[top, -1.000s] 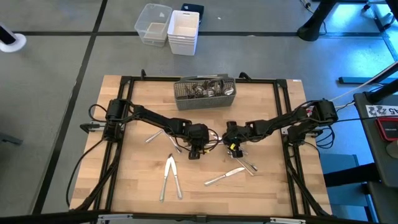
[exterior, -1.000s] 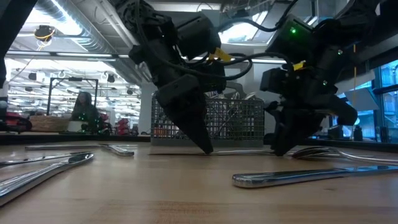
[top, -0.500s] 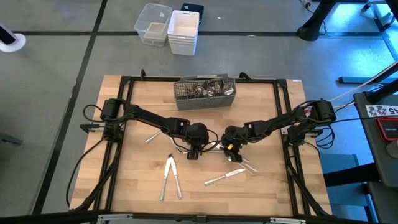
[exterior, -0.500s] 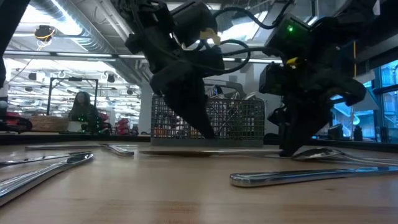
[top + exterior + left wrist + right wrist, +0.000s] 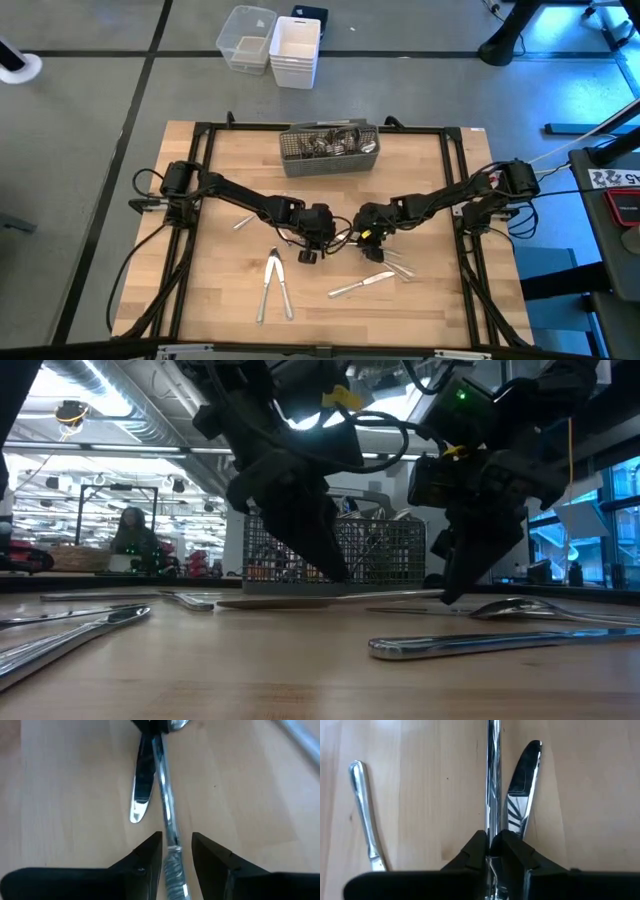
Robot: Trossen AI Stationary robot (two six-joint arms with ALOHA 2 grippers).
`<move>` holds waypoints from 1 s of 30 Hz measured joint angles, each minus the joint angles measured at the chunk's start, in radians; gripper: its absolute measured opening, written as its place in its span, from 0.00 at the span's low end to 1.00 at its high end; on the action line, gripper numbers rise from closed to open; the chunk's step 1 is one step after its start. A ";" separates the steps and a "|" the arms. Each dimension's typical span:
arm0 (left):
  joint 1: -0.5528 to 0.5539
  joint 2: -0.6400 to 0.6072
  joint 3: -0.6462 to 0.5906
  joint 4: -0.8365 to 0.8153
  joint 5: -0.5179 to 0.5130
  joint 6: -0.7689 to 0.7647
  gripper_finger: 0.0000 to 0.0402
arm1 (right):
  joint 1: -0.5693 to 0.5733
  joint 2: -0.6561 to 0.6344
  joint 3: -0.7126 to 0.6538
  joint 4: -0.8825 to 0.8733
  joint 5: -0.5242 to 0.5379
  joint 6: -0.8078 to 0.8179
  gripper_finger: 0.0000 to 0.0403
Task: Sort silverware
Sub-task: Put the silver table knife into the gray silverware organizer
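Overhead, the wooden table (image 5: 220, 300) carried a grey mesh caddy (image 5: 330, 148) at the middle of its far edge, with silverware standing in it. Loose pieces lay on the bare wood: two knives (image 5: 272, 284) near the front edge left of centre, one knife (image 5: 361, 285) right of centre, a piece (image 5: 243, 220) towards the left edge, and forks (image 5: 398, 264) just right of my right gripper. Beyond the far edge, white bins (image 5: 296, 50) stood on the grey floor. At table height, a lit room with a person (image 5: 133, 540) showed behind the caddy.

My two arms covered the table's centre from above, so the utensil between them was barely visible there. In the low view it appeared only as a thin line (image 5: 330, 598) at table level; whether it touched the wood could not be told. Its far end was cut off in both wrist views.

Both arms reached inward from the side edges and met at mid-table. My right gripper (image 5: 493, 851) was clamped on the long metal handle (image 5: 493, 775), with a knife blade (image 5: 522, 785) lying just beside it and another handle (image 5: 366, 827) apart from it. My left gripper (image 5: 175, 851) pointed down with its fingers (image 5: 145, 857) apart, straddling the same handle (image 5: 164, 795) without closing on it.
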 joint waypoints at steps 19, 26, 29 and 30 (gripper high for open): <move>-0.026 0.022 0.001 0.045 -0.061 0.017 0.25 | 0.000 -0.003 0.002 0.007 -0.017 0.087 0.10; -0.026 0.022 0.001 0.044 -0.061 0.017 0.25 | -0.001 -0.003 0.002 0.008 -0.028 0.108 0.10; -0.026 0.022 0.001 0.042 -0.071 0.018 0.25 | 0.000 -0.003 0.003 0.012 -0.053 0.113 0.10; -0.026 0.022 0.001 0.041 -0.075 0.018 0.25 | 0.000 -0.003 0.003 0.012 -0.060 0.121 0.10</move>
